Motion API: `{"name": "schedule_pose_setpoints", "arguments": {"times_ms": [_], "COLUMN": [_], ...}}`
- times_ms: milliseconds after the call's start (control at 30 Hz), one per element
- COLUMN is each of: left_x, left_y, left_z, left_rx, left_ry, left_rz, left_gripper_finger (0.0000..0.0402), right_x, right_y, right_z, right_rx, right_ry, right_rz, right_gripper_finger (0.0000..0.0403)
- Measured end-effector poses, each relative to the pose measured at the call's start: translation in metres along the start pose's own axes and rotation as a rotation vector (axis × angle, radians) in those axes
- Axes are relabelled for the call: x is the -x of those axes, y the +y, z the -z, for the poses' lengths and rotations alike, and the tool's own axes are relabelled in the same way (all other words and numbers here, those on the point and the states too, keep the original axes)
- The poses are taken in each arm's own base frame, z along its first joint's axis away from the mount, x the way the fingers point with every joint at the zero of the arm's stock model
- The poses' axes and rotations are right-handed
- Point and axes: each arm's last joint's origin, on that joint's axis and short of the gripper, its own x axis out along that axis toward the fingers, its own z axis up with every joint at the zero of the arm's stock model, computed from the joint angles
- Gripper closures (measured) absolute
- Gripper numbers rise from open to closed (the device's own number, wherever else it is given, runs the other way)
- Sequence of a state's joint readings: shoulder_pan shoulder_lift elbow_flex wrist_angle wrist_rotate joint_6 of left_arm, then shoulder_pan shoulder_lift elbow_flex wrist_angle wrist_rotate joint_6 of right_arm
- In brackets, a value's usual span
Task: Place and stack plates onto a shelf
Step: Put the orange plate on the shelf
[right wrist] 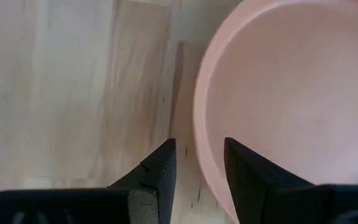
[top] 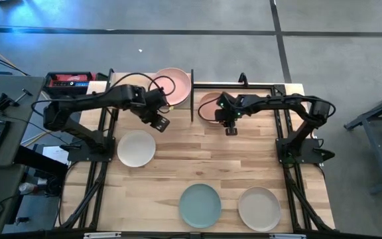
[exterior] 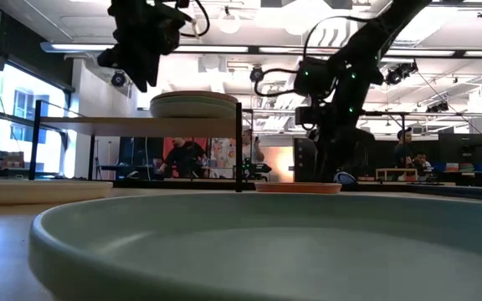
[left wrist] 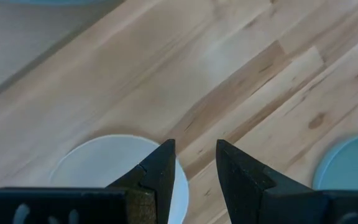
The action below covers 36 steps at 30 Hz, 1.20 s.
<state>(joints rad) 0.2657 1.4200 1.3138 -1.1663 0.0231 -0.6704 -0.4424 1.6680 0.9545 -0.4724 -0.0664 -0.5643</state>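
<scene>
Light-wood plank counter (top: 204, 159) carried everything. At its 12 o'clock edge stood the shelf (top: 121, 85), a raised wood board on black posts; low view showed a short stack of plates on it, pink plate (top: 175, 85) topmost in the high view.

Loose plates on the counter, all lying flat and well apart from each other: white plate (top: 136, 148) at about 9 o'clock; teal plate (top: 200, 205) at 6 o'clock; beige plate (top: 259, 208) at about 5 o'clock, just beside the teal one. Salmon plate (top: 210, 106) lay at about 1 o'clock, beside the shelf's end post and partly covered by the right arm.

Left hand (top: 159, 122) hung above the counter in front of the shelf, at roughly 11 o'clock, between shelf and white plate. Fingers were parted with bare wood showing in the gap; nothing held.

Right hand (top: 231, 130) was at the near rim of the salmon plate. In the wrist view its fingers were parted, one finger over wood, the other over the plate rim. Contact with the rim: cannot tell.
</scene>
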Motion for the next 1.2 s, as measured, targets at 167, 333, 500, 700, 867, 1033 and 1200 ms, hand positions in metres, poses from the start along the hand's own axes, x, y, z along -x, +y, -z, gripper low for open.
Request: {"name": "schedule_pose_setpoints", "arguments": {"times_ms": [167,333,500,700,867,1033,1200], "left_x": [-0.007,-0.006,-0.005,-0.005,-0.005,-0.005,-0.005], "left_y": [0.0,-0.005,-0.008,-0.008,-0.006,-0.005,-0.005], "left_z": [-0.001,-0.008,-0.012,-0.013,-0.015,-0.016,-0.016], "left_rx": [0.019,0.018,0.015,0.014,0.025,0.037,0.105], "left_ry": [-0.017,-0.083,-0.122,-0.136,-0.139,-0.14,-0.137], "left_rz": [0.014,0.066,0.097,0.107,0.104,0.102,0.107], "left_gripper_finger": [0.0296,0.0296,0.0296,0.0296,0.0296,0.0296,0.0296], "right_x": [-0.007,-0.014,-0.024,-0.025,-0.024,-0.024,-0.015], "right_y": [-0.003,-0.005,-0.006,-0.005,-0.005,-0.004,0.0], "right_z": [0.011,0.016,0.018,0.018,0.018,0.018,0.021], "right_rx": [-0.009,0.019,0.019,0.017,0.018,0.004,-0.021], "right_ry": [-0.015,-0.019,0.003,0.014,0.02,0.033,0.059], "right_rz": [0.004,0.016,0.012,0.007,-0.012,-0.025,-0.041], "right_gripper_finger": [0.0293,0.0293,0.0293,0.032,0.039,0.0395,0.0401]}}
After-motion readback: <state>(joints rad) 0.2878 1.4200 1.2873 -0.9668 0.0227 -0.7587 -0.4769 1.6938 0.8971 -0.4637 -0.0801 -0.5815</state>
